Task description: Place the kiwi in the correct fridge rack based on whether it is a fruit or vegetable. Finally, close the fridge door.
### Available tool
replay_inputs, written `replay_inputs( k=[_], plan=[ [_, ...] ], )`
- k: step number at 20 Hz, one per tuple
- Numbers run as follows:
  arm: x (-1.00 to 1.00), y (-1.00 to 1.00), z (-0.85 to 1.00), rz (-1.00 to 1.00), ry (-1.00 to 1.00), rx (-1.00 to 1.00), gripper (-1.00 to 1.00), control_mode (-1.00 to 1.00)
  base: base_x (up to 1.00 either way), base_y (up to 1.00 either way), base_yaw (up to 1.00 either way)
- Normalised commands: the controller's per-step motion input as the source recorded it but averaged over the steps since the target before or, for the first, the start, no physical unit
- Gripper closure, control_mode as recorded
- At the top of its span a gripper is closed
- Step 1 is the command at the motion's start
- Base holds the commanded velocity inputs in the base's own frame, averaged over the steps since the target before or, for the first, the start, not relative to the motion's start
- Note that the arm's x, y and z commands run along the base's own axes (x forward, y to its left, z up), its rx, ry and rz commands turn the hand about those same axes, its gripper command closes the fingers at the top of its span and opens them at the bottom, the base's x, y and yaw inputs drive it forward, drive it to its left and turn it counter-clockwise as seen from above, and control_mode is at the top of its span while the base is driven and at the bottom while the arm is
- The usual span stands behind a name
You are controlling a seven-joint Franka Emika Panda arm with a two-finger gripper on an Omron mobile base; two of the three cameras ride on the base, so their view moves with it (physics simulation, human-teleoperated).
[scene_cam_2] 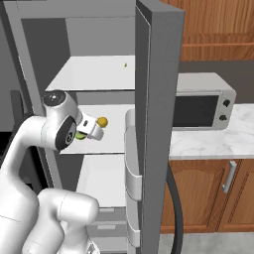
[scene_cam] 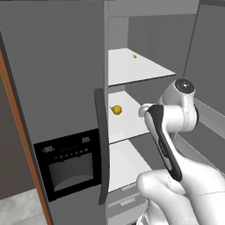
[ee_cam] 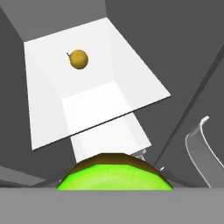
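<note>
A white robot arm reaches into an open grey fridge, carrying the kiwi (ee_cam: 114, 173) toward the shelves. From the camera on the hand, the bright green fruit with its brownish rim sits right at the bottom edge, close under the lens. From the right base camera, a sliver of green shows at the gripper (scene_cam_2: 85, 130), tucked against the wrist. The fingers themselves are hidden by the fruit and the hand, so I cannot tell for certain how they stand, though they appear to be pinching the kiwi.

Inside, three flat white shelves sit between grey walls. The middle fridge rack (scene_cam: 125, 125) holds a yellow-orange pear-shaped fruit (scene_cam: 116, 109), toward its back left. The top shelf (scene_cam: 132, 68) carries only a tiny yellow-green speck (scene_cam: 135, 56). The kiwi hangs just in front of the middle rack, at about its height, not yet over the board.

The fridge door (scene_cam_2: 158, 124) stands wide open on the right, pale bins on its inner face. Beyond it, a microwave (scene_cam_2: 201, 100) rests on a marble counter (scene_cam_2: 223, 139).

The carrying step seems nearly done. Next, the hand would need to push forward over the middle rack, beside the other fruit, lower, and release. The door is not yet closed.
</note>
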Motion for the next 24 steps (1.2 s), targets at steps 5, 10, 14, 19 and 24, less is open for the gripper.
replay_inputs(
  k=[5,10,14,19,24],
  plan=[
    [0.32,0.00,-0.48,0.00,0.00,0.00,1.00,-1.00,0.00,0.00,0.00],
    [0.28,0.00,-0.28,0.00,0.00,0.00,1.00,-1.00,0.00,0.00,0.00],
    [0.31,0.00,-0.07,0.00,0.00,0.00,1.00,-1.00,0.00,0.00,0.00],
    [0.36,0.00,-0.06,0.00,0.00,0.00,1.00,-1.00,0.00,0.00,0.00],
    [0.35,0.00,-0.14,0.00,0.00,0.00,1.00,-1.00,0.00,0.00,0.00]
  ],
)
